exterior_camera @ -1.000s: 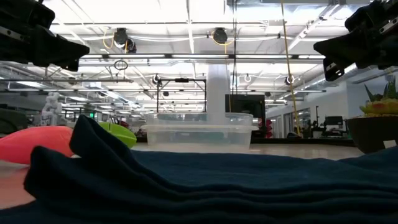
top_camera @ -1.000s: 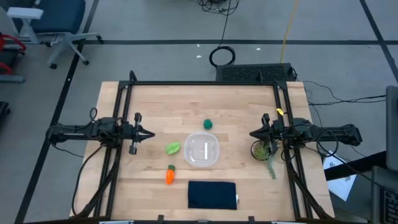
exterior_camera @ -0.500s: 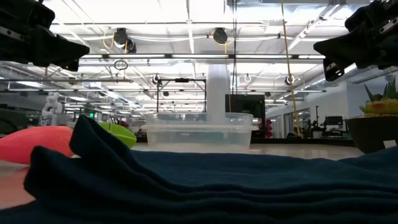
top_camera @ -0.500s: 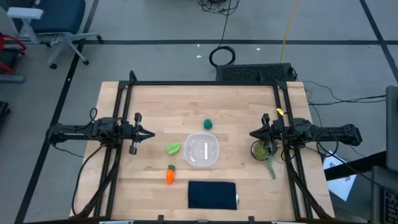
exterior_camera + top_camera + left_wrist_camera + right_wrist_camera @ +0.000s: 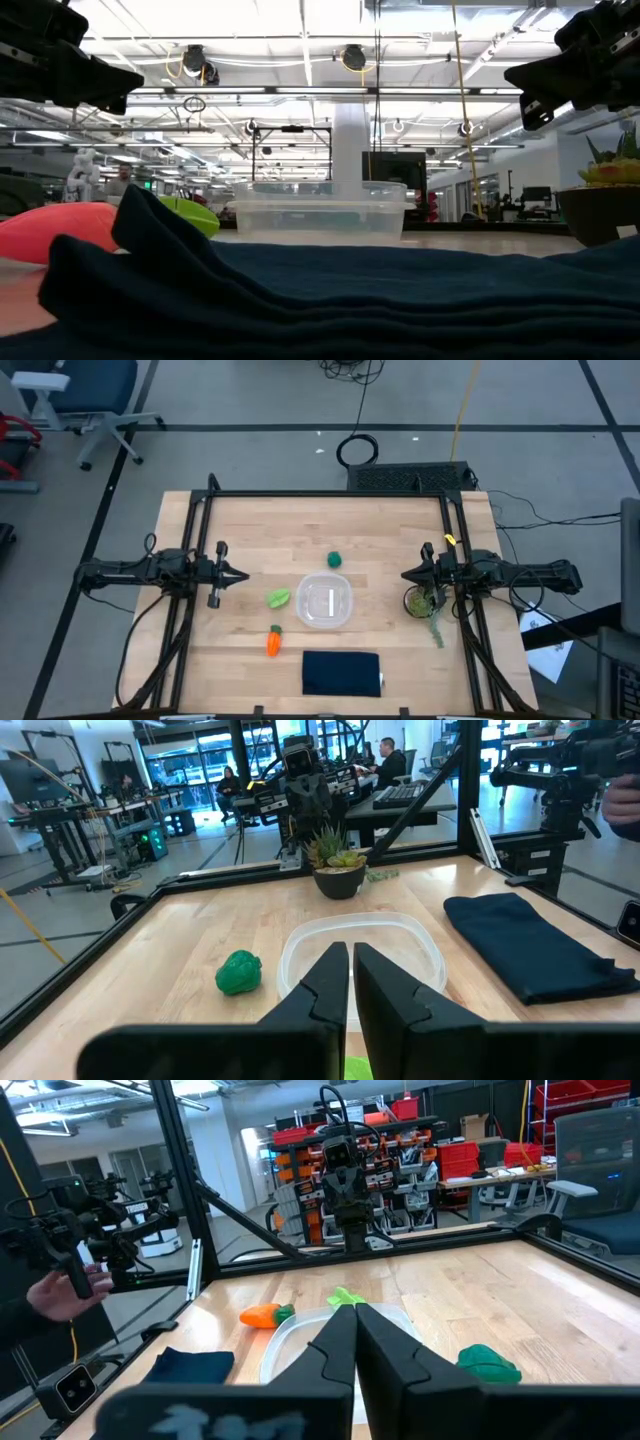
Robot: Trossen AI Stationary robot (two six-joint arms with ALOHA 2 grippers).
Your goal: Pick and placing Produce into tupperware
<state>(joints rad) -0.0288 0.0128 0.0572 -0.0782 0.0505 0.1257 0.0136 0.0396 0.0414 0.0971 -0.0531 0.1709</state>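
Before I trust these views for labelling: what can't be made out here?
- Low view: the carrot and leafy piece are partly hidden by the dark cloth.
- Low view: the dark green piece is out of sight.
- Left wrist view: the leafy piece is mostly hidden by the left gripper.
- High view: tupperware contents too small to tell.
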